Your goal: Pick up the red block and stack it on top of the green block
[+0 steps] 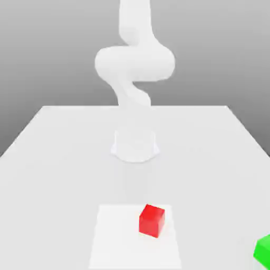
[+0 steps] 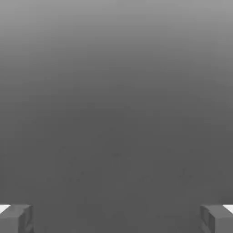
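Note:
The red block (image 1: 152, 220) is a small bright red cube standing on the white table near the front, on a lighter square patch (image 1: 113, 237). The green block (image 1: 263, 250) sits at the front corner on the exterior view's right, partly cut off by the frame edge. The two cubes are well apart. In the hand view my gripper (image 2: 116, 220) is open, its grey fingertips (image 2: 16, 219) standing wide apart with nothing between them, facing a plain grey background.
The white arm (image 1: 134, 63) rises from its round base (image 1: 135, 145) at the middle of the table (image 1: 52, 158) and bends upward out of the frame. The table's far edge runs behind the base.

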Robot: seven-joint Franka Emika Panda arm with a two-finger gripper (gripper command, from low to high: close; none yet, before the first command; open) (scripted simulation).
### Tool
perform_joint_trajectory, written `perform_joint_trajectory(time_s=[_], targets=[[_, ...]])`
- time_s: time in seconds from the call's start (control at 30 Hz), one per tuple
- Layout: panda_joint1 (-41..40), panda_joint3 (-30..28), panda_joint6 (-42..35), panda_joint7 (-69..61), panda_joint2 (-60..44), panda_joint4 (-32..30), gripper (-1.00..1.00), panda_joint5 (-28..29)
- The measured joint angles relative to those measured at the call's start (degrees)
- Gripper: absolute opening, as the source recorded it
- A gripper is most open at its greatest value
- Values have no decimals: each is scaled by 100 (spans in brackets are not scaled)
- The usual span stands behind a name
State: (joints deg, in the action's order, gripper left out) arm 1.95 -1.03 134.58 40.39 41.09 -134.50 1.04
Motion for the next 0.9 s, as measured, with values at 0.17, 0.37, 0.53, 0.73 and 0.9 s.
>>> perform_joint_trajectory(time_s=[0.17,0.37,0.53,0.73,0.9], targets=[[397,-255,584,-1170,-990,-564,0,172],[810,-557,1261,-2617,-2134,-1217,0,240],[1107,-752,1828,-3921,-3093,-1761,0,158],[1302,-723,2551,-5493,-4264,-2323,0,-180],[1079,-417,3406,-5930,-5301,-2228,0,-637]])
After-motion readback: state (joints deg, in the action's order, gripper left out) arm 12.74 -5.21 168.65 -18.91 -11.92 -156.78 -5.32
